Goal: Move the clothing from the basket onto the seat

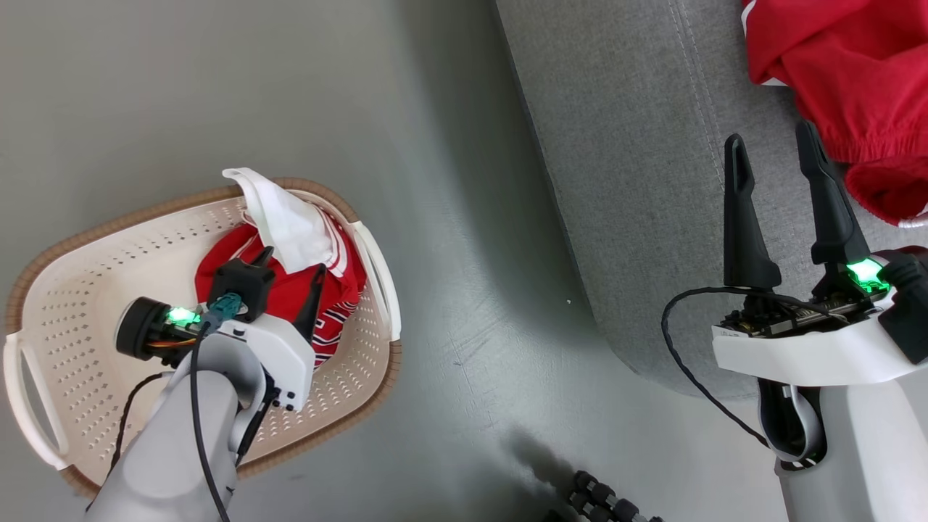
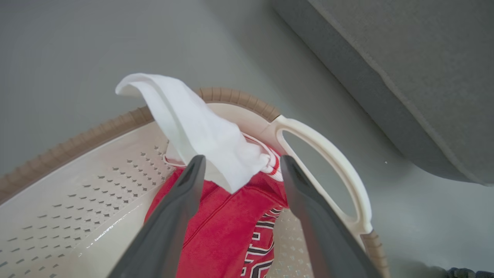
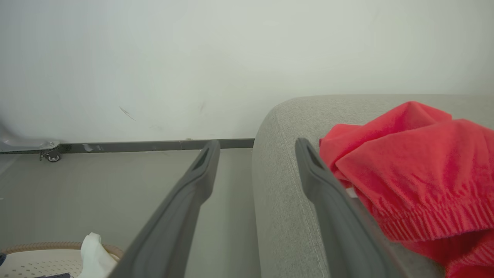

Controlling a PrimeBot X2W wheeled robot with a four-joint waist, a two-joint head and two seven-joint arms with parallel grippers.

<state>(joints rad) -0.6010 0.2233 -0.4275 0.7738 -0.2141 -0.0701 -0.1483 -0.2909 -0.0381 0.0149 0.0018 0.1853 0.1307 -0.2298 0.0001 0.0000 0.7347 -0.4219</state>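
The cream basket stands on the floor at the left, its brown rim and side handle close to my left wrist. Inside lies red clothing with striped lettering and a white panel draped up over the rim. My left gripper hangs open just above it, its fingers either side of the white panel's lower end. On the grey seat lies another red piece with an elastic waistband. My right gripper is open over the seat, next to that piece, holding nothing.
Grey floor runs between basket and seat. A dark ribbed object lies at the bottom edge. Behind the seat is a pale wall with a dark baseboard, and a small caster wheel at the far left.
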